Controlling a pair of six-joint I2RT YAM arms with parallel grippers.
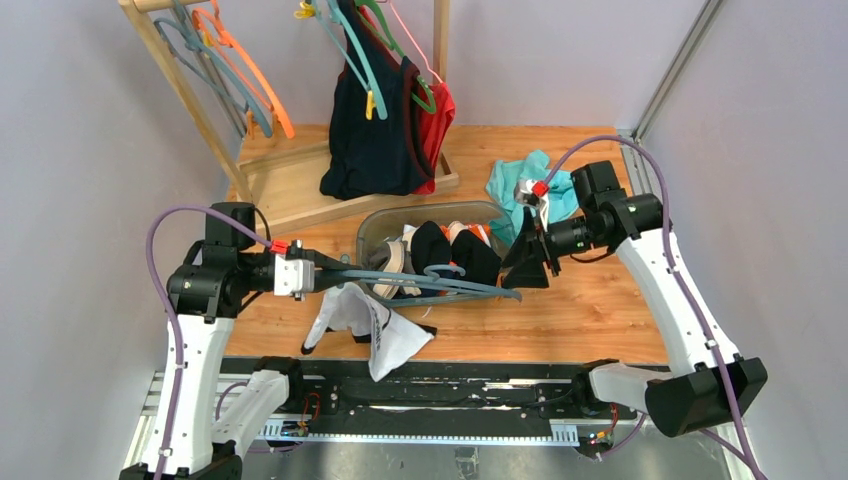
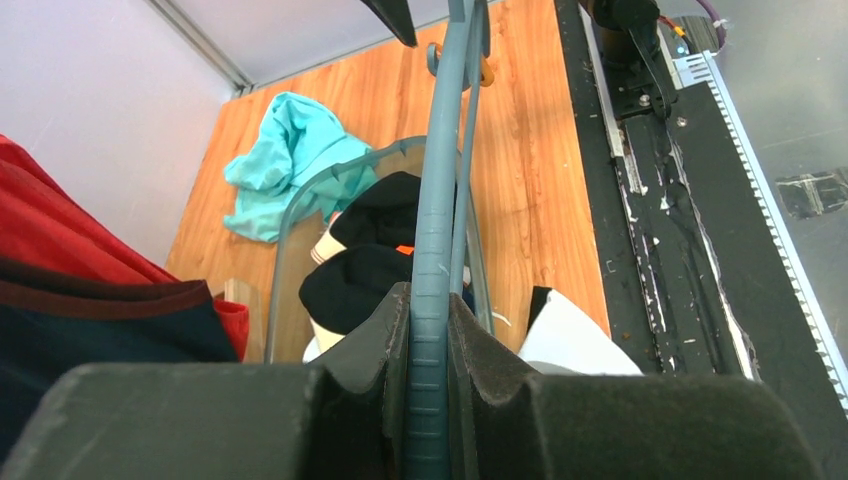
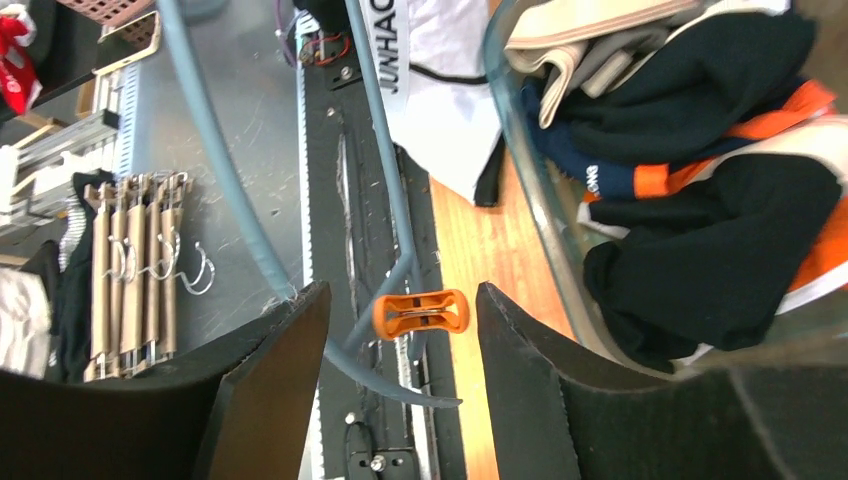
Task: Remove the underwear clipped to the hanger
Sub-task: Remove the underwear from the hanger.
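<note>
**Currently: one hanger, two grippers, one brief on the table**

We count one grey-blue hanger [image 1: 470, 288] held level between the two arms. The left gripper [image 1: 318, 272] is clamped tight on one end of it, the bar pinched between both pads. The right gripper [image 1: 528, 262] stands at the other end with its jaws wide, holding nothing. One orange clip [image 3: 420, 313] sits in the gap between the right jaws, clear of both pads.

One white underwear [image 1: 372, 325] with black lettering lies under the bar, just ahead of the left jaws and well away from the right ones. One clear bin [image 1: 372, 228] lies beyond the bar, between the two grippers. We cannot count the dark pieces [image 1: 470, 255] heaped inside. One teal cloth [image 1: 515, 185] lies behind the right jaws. One navy tank top [image 1: 370, 140] hangs far beyond both.
</note>
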